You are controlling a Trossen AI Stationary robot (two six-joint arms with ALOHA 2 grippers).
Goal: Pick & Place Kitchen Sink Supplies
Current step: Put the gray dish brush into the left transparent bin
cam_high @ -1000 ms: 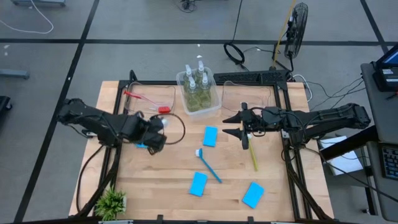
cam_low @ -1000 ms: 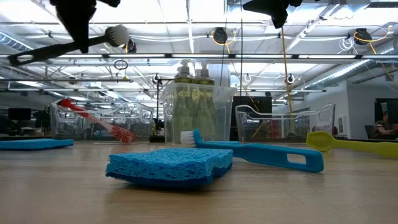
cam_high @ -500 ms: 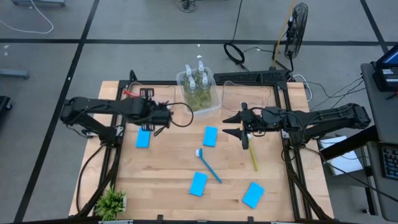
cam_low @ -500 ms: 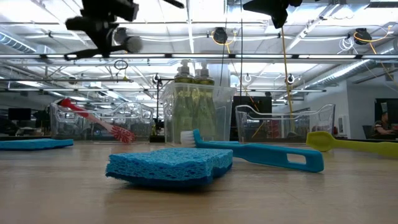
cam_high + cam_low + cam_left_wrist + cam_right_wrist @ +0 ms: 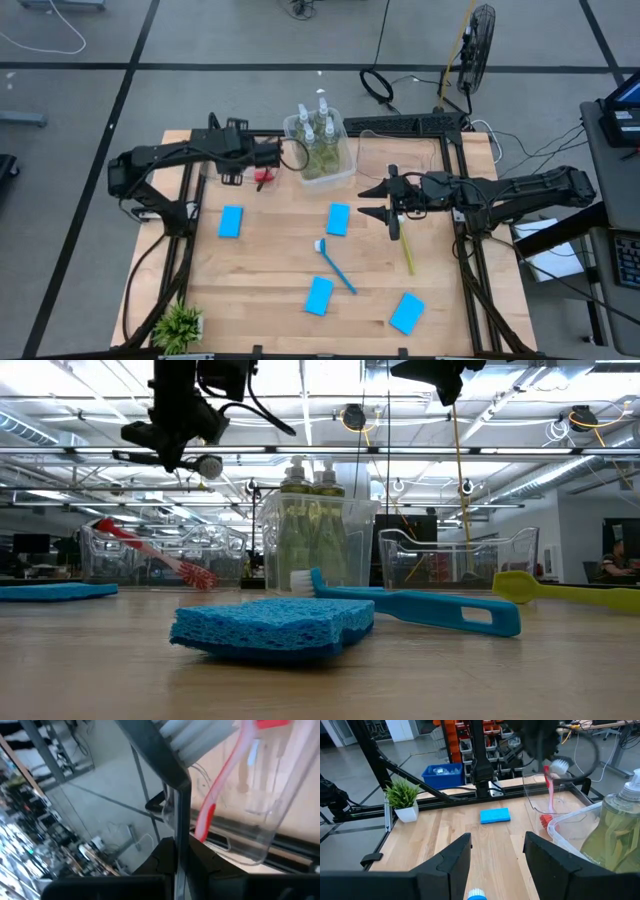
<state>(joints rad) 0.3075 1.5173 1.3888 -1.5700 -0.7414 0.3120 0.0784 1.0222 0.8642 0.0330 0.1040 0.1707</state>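
My left gripper (image 5: 258, 157) hangs over the clear left bin (image 5: 235, 150), shut on a dark grey brush (image 5: 150, 457) whose white bristle head (image 5: 208, 465) sticks out to one side. A red brush (image 5: 262, 177) leans inside that bin. Soap bottles (image 5: 318, 135) stand in the middle bin. My right gripper (image 5: 385, 203) hovers open over the table, holding nothing. On the table lie a blue brush (image 5: 337, 265), a yellow brush (image 5: 406, 248) and several light-blue sponges (image 5: 231, 221), (image 5: 338, 218), (image 5: 319, 295). My left gripper pinches the dark brush's thin handle (image 5: 181, 830) between its two fingers, which slant downward. The handle runs out ahead of the fingers to the white bristles (image 5: 200, 735). The brush is lifted clear and lies about level above the left bin.
An empty clear bin (image 5: 400, 150) stands at the far right of the table. A small potted plant (image 5: 178, 325) sits at the near left corner. A further sponge (image 5: 407, 312) lies near the front right. Bare wood shows between the sponges.
My left gripper has swung from above the table's left middle toward the far edge, and now stands over the left clear bin. It has rolled on the way. The dark brush has gone with it, staying clear of the table, its head now lower.
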